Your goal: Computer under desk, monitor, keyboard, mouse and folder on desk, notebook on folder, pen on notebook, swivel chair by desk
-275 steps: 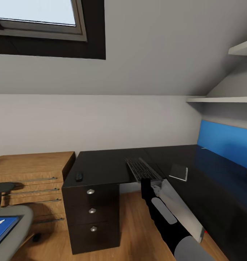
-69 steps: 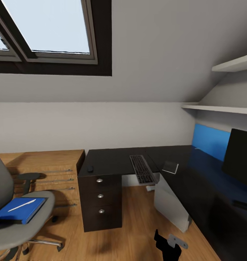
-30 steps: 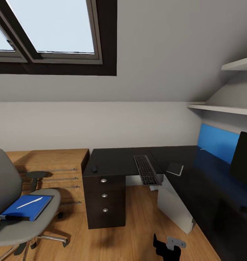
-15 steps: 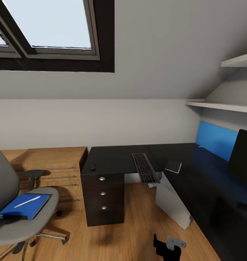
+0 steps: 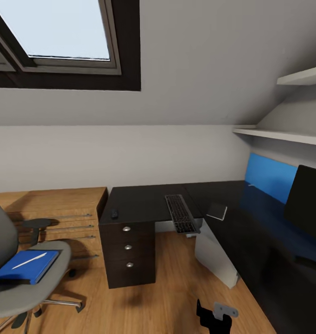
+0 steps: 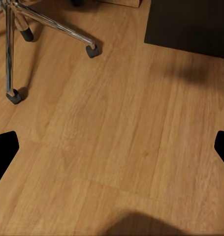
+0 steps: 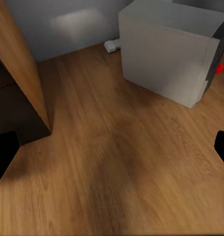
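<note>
Standing along the far wall and running down the right side, the long black L-shaped desk (image 5: 144, 206) is carrying the flat dark keyboard (image 5: 180, 213), which is lying near the inner corner with its near end jutting over the desk edge. The small black mouse (image 5: 114, 214) is sitting well apart from it, near the desk's left edge above the three knobbed drawers (image 5: 128, 253). The thin grey notebook (image 5: 217, 211) is lying just right of the keyboard, and the wide black monitor (image 5: 305, 203) is standing further along the right wing. The boxy light grey computer tower (image 5: 214, 260) is resting on the wooden floor (image 5: 167, 297) under the desk; the right wrist view is showing it too (image 7: 168, 54).

The grey padded swivel chair (image 5: 19, 290) is standing at the left, apart from the desk, holding the bright blue folder (image 5: 24, 266) with the thin white pen (image 5: 29, 260) lying on top. A light wooden drawer cabinet (image 5: 60, 218) is standing behind it.

Both wrist views are looking down at the floor: the left gripper (image 6: 112, 147) and the right gripper (image 7: 112, 147) are each hanging with fingers spread wide, clasping nothing. The left one is hovering near the chair's chrome base (image 6: 23, 19).
</note>
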Available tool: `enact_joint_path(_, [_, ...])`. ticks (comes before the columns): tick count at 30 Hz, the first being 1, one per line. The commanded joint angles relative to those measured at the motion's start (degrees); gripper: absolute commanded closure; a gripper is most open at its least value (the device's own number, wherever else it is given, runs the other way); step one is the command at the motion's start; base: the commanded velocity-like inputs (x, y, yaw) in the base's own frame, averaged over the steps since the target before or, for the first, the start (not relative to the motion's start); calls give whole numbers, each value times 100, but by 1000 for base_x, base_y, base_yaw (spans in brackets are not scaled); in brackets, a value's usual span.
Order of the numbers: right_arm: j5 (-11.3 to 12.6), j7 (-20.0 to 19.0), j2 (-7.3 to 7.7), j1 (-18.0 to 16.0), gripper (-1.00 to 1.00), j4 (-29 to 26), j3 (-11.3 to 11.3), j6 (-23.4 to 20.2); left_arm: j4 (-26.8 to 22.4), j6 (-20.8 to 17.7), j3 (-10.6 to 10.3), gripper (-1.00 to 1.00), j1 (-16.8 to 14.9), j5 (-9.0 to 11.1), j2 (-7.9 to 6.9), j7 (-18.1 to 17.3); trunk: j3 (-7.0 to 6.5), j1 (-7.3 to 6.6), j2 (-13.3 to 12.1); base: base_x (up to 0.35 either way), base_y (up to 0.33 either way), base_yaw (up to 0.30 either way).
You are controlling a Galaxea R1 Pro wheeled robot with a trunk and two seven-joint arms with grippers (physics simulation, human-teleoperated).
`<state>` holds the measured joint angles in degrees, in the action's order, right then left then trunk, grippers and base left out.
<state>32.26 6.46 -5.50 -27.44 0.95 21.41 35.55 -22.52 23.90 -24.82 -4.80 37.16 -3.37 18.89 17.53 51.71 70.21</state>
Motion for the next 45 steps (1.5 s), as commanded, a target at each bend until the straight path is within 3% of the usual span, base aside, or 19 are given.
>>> enact_joint_path(1, [7,40,-4,-6,-100,10,51,14,-6,17,-49,-100,-4,28,-6,43,-2,-23,-37,0,0,-84])
enact_joint_path(13, [-53,27,-12,-6,-100,-59,79,59,-6,11,-50,-100,-4,28,-6,45,-139,-286,-518,0,0,-59])
enact_joint_path(20, [-79,309,50,-28,-100,-1055,74,-144,-6,10,-49,-100,-4,32,-6,50,-264,-440,-799,0,0,0])
enact_joint_path(23, [-88,599,102,-59,-100,-1438,74,-530,-6,10,-49,-100,-4,34,-6,52,-318,-506,-919,0,0,0])
enact_joint_path(29, [-95,936,387,-267,-100,-2520,70,-1811,-6,5,-49,-100,-4,36,-6,51,-425,-638,-1160,0,0,0])
enact_joint_path(34, [-89,1153,735,-945,-100,-3170,53,-3162,-6,2,-42,-100,-4,37,-6,53,-515,-747,-1360,0,0,0])
enact_joint_path(37, [-82,1275,831,-1386,-100,-3236,43,-3578,-4,-4,-41,-100,-4,40,-7,53,-569,-813,-1481,0,0,0])
enact_joint_path(45, [-63,1369,977,-2200,-100,-3132,23,-3911,-6,-11,-40,-100,-4,31,69,54,-713,-989,-1802,0,0,0])
